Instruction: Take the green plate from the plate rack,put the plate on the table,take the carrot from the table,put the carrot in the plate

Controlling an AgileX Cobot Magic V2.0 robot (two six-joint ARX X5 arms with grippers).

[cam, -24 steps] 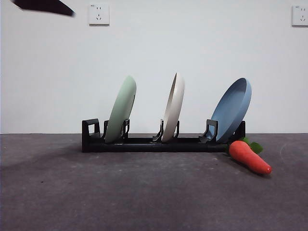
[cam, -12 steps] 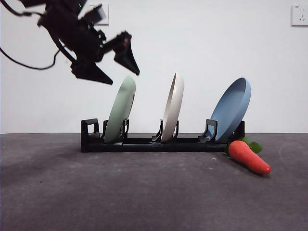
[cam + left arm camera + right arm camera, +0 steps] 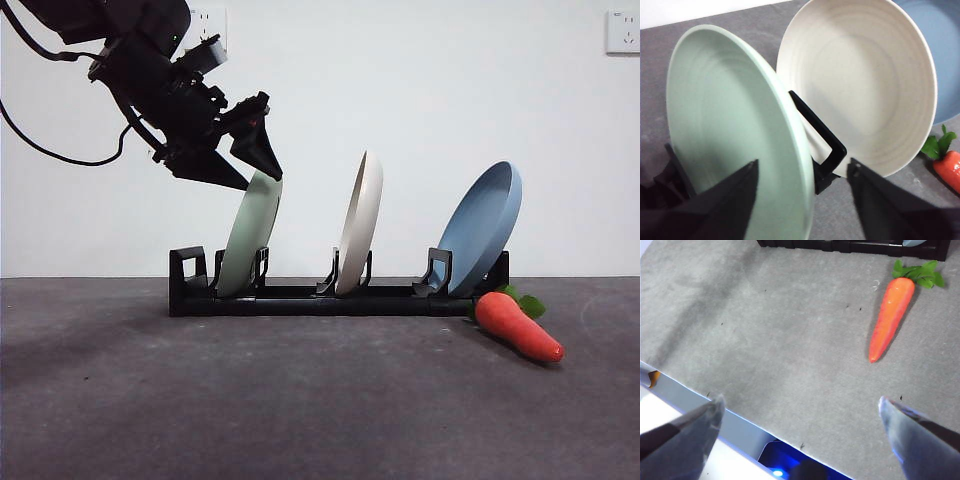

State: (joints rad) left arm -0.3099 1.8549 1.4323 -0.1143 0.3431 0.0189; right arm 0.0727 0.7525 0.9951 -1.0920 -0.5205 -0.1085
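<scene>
While the left end effector, jaws spread, straddles the green plate slotted in the rack | risk: rim slips, cream plate knocked | carrot on tabletop.

- Left gripper: jaws spread wide, one on each side of the green plate's rim; not seen touching it.
- Green plate stands tilted in the plate rack, concave face twd the camera, rim edge between the jaws.
- Cream-white plate just behind it, also upright, w/ a black rack prong showing between the two.
- Blue plate partly visible past the cream one.
- Carrot on the table near the cream plate's edge, green leaves twd the plates; body cut off by frame.
</scene>
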